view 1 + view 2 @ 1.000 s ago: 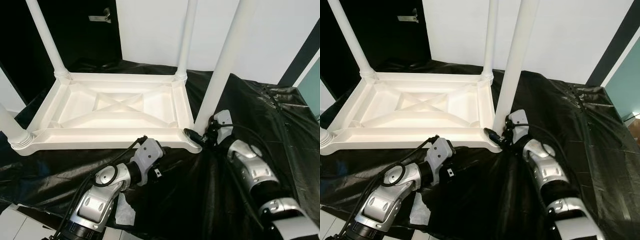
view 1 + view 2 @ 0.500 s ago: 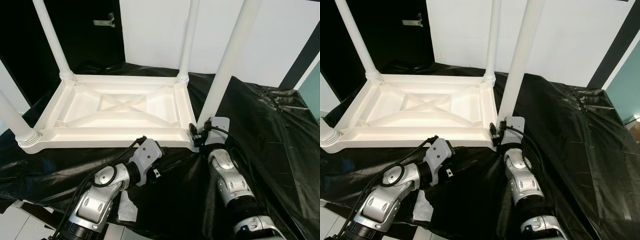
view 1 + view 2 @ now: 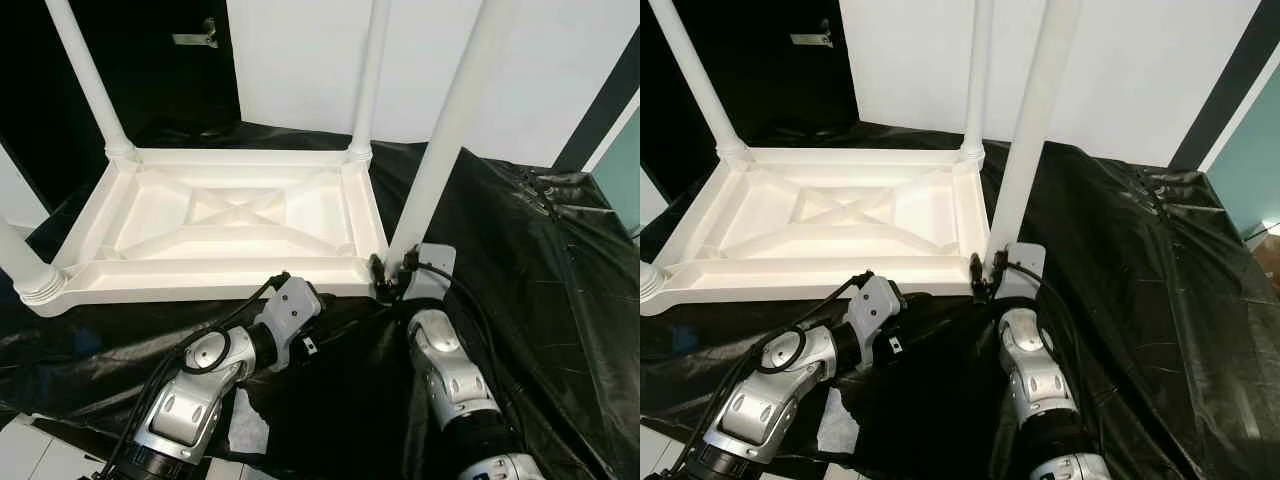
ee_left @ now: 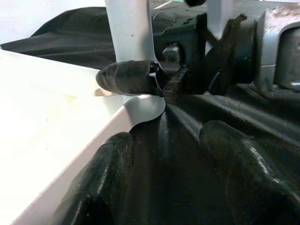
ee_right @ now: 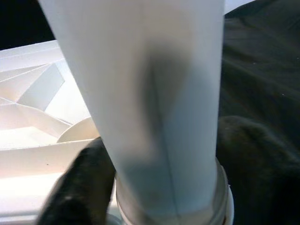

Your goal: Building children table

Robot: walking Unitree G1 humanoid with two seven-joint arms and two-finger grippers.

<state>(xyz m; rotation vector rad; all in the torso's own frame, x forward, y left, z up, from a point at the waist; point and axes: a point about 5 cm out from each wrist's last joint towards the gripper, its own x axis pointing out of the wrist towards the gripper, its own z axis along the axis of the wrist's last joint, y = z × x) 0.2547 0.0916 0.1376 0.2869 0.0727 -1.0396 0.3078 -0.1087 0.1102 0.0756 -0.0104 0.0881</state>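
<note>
Smooth white plastic table on glossy, crinkled black sheeting.

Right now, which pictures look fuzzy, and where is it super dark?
Right wrist view: the white leg is close and fuzzy. Left wrist view: the left tool's fingers blur in front. Left eye view: sharp, black cloth very dark, white wall bright.

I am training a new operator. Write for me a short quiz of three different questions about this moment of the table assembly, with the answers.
1. True or false: the white tabletop lies upside down on the black sheet.
2. Which gripper holds the near-right leg at its base? A) left B) right
3. Fill in: the left gripper hovers with its fingers ____ beside the tabletop's near edge.

Key:
1. True; its ribbed underside faces up.
2. B; the right gripper has one finger on each side of the leg.
3. open
</note>
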